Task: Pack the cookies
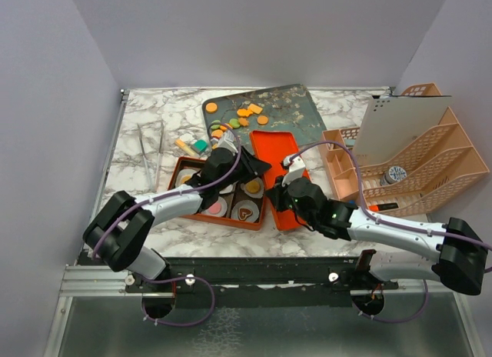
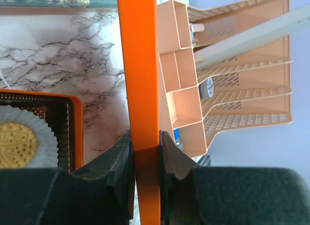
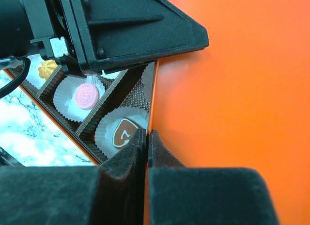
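Cookies (image 1: 244, 115) lay loose on the dark tray (image 1: 296, 103) at upper centre; others sat in paper cups (image 3: 65, 104) in the orange box (image 1: 231, 221) below. The orange lid (image 1: 278, 151) was right of the box, with the left gripper (image 2: 145, 137) and the right gripper (image 3: 147, 134) each closed tight on its edge.

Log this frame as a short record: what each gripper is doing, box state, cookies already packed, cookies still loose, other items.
left gripper: jaws shut on the edge of the orange lid
right gripper: jaws shut on the same edge of the lid
box: open, lid not yet on it
packed: heart cookie and pink round cookie, each in its own paper cup
unpacked: loose cookies on the green tray
other: peach organizer at the right
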`<state>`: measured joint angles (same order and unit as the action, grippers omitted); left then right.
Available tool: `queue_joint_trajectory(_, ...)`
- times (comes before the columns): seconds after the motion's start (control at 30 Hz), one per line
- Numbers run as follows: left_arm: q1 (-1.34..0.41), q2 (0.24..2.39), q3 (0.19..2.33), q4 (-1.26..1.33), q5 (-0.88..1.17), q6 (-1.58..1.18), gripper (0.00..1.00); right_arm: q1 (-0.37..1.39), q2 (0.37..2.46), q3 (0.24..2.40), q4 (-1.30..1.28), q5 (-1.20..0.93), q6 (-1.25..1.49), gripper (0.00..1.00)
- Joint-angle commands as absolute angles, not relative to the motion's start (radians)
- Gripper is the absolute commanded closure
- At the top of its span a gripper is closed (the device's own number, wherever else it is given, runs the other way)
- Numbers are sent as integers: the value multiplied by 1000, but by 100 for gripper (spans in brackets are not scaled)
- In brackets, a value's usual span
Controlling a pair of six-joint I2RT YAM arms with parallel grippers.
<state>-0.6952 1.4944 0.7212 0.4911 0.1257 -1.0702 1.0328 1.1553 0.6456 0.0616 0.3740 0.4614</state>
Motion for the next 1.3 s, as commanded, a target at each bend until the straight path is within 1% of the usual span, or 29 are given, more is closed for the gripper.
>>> queue_joint_trajectory(0.0,-696,1411,676,537,61,-1099,100,1035,1131,691,102,321,337,89)
queue_joint_trajectory(0.03,-693,1393,668,536,50,-1105,100,1035,1124,703,86,310,315,84)
queue_joint_trajectory(0.1,-681,1356,654,531,37,-1116,100,1035,1107,721,61,286,256,70)
queue_joint_trajectory(0.23,-641,1275,633,491,27,-1137,100,1035,1067,741,24,265,163,46)
queue_joint_trajectory(0.3,-614,1233,629,456,36,-1140,100,1035,1053,770,-26,274,134,35)
queue_joint_trajectory(0.4,-566,1170,640,354,34,-1153,100,1035,1024,790,-76,268,77,17)
queue_joint_trajectory(0.47,-535,1131,670,236,11,-1156,100,1035,1001,782,-76,232,23,10)
queue_joint_trajectory(0.6,-482,1072,761,15,-65,-1142,100,1037,908,692,-14,68,-214,7)
queue_joint_trajectory(0.73,-447,1029,854,-173,-137,-1130,100,1036,828,596,108,16,-390,7)
queue_joint_trajectory(0.87,-439,967,851,-190,-165,-1129,100,1037,850,589,127,-50,-529,8)
queue_joint_trajectory(0.97,-437,932,855,-209,-188,-1142,100,1037,900,580,162,-89,-623,10)
queue_joint_trajectory(1.27,-437,860,865,-256,-233,-1166,100,1043,1015,531,374,-127,-742,14)
